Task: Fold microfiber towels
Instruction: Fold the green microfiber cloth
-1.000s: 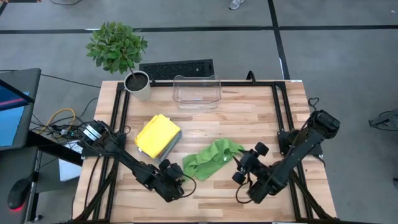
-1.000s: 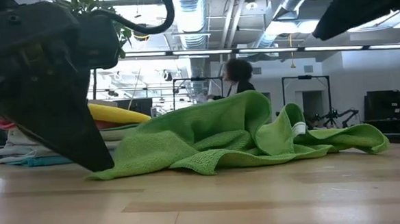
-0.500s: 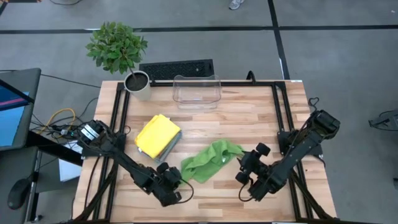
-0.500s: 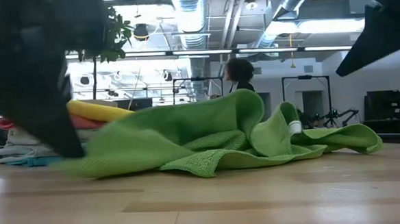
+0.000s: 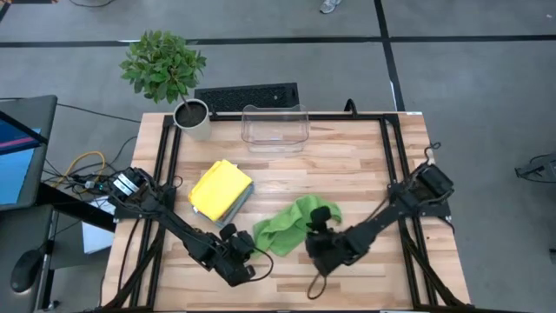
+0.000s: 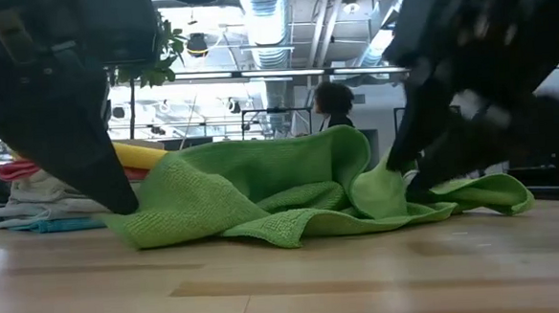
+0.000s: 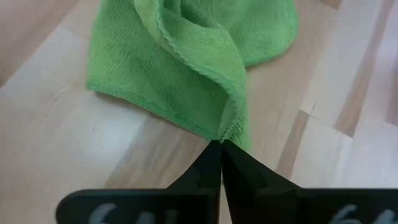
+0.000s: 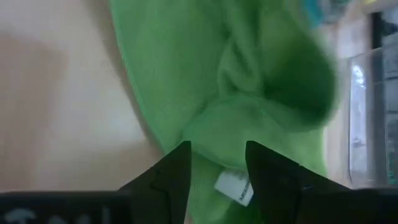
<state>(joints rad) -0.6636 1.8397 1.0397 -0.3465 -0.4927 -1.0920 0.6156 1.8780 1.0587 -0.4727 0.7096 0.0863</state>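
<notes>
The step in hand looks like spreading out the crumpled green towel (image 5: pixel 291 226), which lies low and centre in the high view. The left gripper (image 7: pixel 221 144) is pinched tight on its corner; the right gripper (image 8: pixel 217 155) hangs over the white tag (image 8: pixel 235 186), fingers parted. Next, the right must close on an edge. A folded stack (image 5: pixel 220 189) waits on the wooden table (image 5: pixel 347 165); a person (image 6: pixel 332 104) stands in the workshop behind.
</notes>
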